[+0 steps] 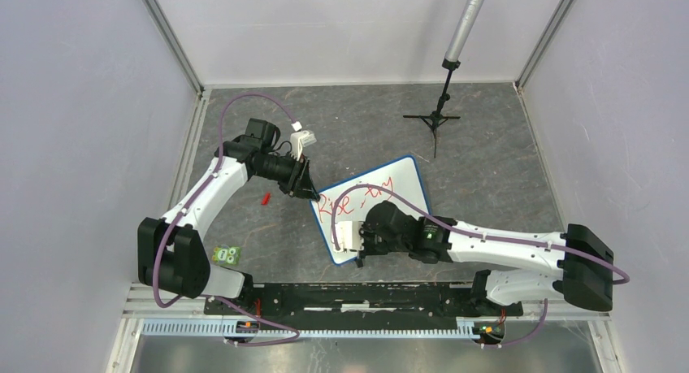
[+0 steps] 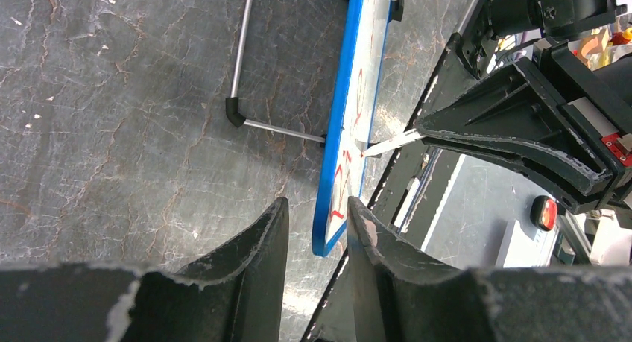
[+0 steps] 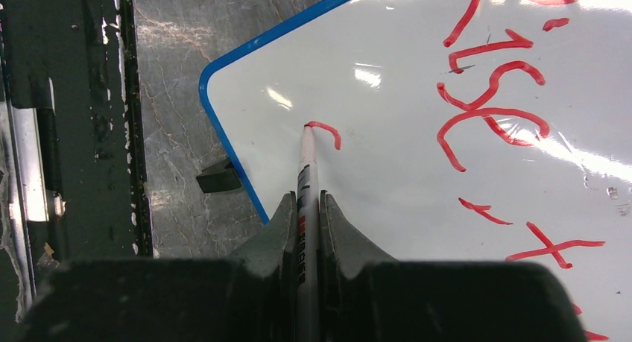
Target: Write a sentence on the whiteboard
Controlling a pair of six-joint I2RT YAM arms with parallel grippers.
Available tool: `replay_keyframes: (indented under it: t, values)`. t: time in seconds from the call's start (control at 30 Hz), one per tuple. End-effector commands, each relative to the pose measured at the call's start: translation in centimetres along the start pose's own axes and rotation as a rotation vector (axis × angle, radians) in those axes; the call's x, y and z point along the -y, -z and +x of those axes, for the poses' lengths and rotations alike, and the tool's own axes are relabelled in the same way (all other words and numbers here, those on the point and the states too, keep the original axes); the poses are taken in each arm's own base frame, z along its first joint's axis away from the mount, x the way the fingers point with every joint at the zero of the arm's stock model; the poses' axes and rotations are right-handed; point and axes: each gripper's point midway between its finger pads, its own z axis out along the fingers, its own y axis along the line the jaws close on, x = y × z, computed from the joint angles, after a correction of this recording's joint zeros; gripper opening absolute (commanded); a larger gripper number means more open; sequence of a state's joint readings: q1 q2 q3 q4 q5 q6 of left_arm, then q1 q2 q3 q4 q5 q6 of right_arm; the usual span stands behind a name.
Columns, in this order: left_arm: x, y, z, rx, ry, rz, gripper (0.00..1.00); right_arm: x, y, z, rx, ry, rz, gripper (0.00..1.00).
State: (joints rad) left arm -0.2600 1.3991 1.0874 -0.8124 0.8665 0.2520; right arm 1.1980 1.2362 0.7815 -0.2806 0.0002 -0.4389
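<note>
The whiteboard lies tilted mid-table, white with a blue rim. Red words of the sentence run along its far side; in the right wrist view they sit at the right. My right gripper is shut on a white marker. The marker's tip rests on the board at the start of a short red curved stroke near the board's corner. My left gripper stands part open astride the board's far-left corner, with a gap on one side.
A small red cap lies left of the board. A green card sits by the left arm's base. A black tripod stand stands at the back. A black rail runs along the near edge.
</note>
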Motion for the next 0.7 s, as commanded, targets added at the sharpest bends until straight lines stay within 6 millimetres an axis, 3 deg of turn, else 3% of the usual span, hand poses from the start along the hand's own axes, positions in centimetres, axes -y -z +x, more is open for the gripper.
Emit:
replay_keyframes:
  t: [0.0, 0.27, 0.67]
  values:
    - [0.4, 0.0, -0.3, 0.018, -0.017, 0.009, 0.4, -0.1, 0.3, 0.5, -0.002, 0.021, 0.008, 0.0]
    - [0.3, 0.0, -0.4, 0.018, -0.016, 0.006, 0.4, 0.7, 1.0, 1.0, -0.03, 0.033, 0.05, 0.0]
    - [0.3, 0.0, -0.4, 0.02, -0.017, 0.003, 0.4, 3.1, 1.9, -0.7, -0.001, 0.004, 0.132, 0.0]
